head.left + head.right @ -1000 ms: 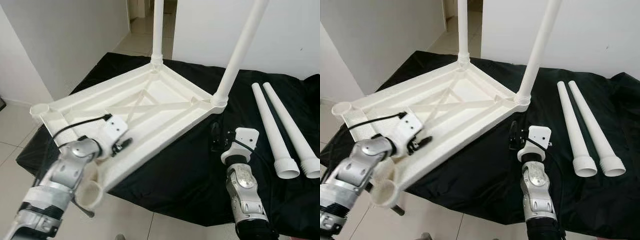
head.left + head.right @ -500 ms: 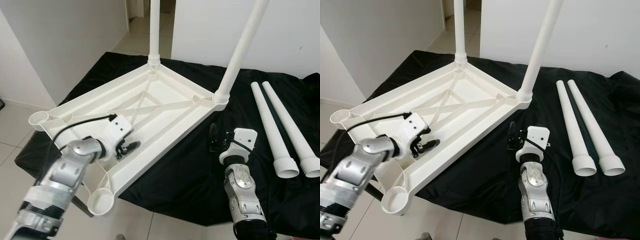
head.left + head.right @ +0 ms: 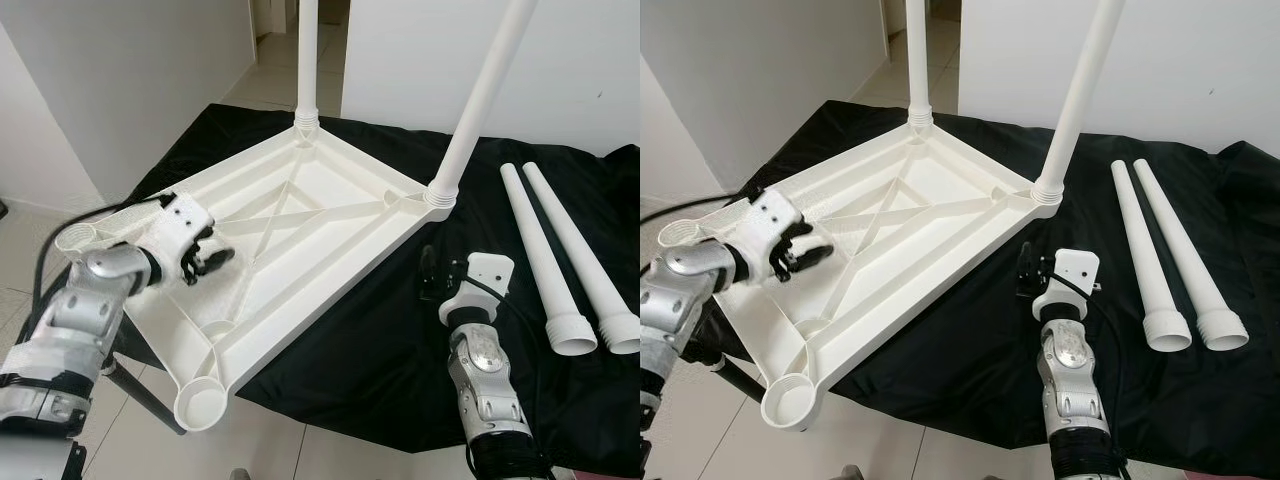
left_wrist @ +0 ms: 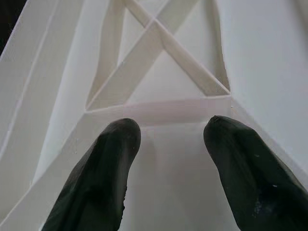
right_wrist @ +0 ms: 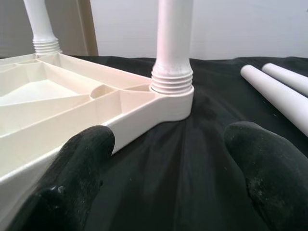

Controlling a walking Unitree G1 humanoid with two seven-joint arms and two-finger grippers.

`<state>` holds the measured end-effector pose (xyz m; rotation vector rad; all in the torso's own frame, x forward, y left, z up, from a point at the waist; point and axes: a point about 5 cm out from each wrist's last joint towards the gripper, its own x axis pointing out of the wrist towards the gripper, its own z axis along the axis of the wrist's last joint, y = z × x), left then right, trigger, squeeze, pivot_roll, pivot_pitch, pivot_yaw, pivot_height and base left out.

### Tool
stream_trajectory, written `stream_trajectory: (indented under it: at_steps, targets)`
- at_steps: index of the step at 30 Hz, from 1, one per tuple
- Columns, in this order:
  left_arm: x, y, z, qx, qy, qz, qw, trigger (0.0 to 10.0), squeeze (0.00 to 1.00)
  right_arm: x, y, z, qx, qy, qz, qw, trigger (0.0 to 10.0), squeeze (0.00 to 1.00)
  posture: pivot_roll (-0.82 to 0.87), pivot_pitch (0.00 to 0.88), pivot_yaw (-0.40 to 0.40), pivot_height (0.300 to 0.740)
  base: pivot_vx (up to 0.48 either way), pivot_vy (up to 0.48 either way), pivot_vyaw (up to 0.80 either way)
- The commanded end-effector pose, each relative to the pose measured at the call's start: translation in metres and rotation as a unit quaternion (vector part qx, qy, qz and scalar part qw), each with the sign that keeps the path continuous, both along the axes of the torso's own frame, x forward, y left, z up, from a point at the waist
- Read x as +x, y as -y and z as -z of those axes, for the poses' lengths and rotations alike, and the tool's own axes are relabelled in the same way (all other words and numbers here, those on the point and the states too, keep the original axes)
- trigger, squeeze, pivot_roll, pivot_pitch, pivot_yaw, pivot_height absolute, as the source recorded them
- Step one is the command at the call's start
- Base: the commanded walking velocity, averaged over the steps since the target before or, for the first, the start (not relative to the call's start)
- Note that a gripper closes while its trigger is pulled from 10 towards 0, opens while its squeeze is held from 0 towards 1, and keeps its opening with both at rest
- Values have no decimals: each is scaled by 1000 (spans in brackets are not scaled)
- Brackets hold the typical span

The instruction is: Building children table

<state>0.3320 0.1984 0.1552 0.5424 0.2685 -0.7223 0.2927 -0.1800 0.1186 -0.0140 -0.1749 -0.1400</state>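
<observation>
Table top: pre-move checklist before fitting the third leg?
1. Table top upside down, sockets facing up: ok.
2. Two legs already standing in the far corner sockets, e.g. right one: ok.
3. Near corner socket open and unobstructed: ok, though that corner sticks out past the black cloth.
4. Two loose legs lying on the cloth within view: ok.
5. Left gripper open, holding nothing, over the ribbing: ok.
6. Right gripper open, free, beside the top's edge: ok.

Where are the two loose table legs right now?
The two loose legs lie side by side on the black cloth at the robot's right, beyond the right tool, wide ends toward the robot.
</observation>
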Motion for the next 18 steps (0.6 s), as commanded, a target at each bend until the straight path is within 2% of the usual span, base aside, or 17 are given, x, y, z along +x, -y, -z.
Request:
stream_trajectory:
  at_steps: [1,4,6,8,10,14,18]
  targets:
    - [0,-5,7,28,13,-16,999,10000,0,1,0,2,-3,-2,-3,1000,10000,0,-7,0,7,740,0,0,0]
    - [-3,-6,24,66,4,-6,998,10000,0,4,1,0,-4,1,-3,1000,10000,0,-9,0,3,740,0,0,0]
    - [-6,-3,27,70,3,5,998,10000,0,4,2,-1,-3,1,-3,1000,10000,0,-9,0,1,740,0,0,0]
    - [-10,5,29,65,3,28,997,10000,0,5,2,0,-1,-1,-3,1000,10000,0,-6,0,-4,740,0,0,0]
    - [-10,5,29,65,3,28,997,10000,0,5,2,0,-1,-1,-3,1000,10000,0,-6,0,-4,740,0,0,0]
    - [-22,29,37,50,2,79,996,10000,0,6,-1,4,7,-10,-11,1000,10000,0,-3,0,-9,740,0,0,0]
    - [-25,34,40,45,-1,85,995,10000,0,7,-1,5,8,-11,-12,1000,10000,0,-3,0,-9,740,0,0,0]
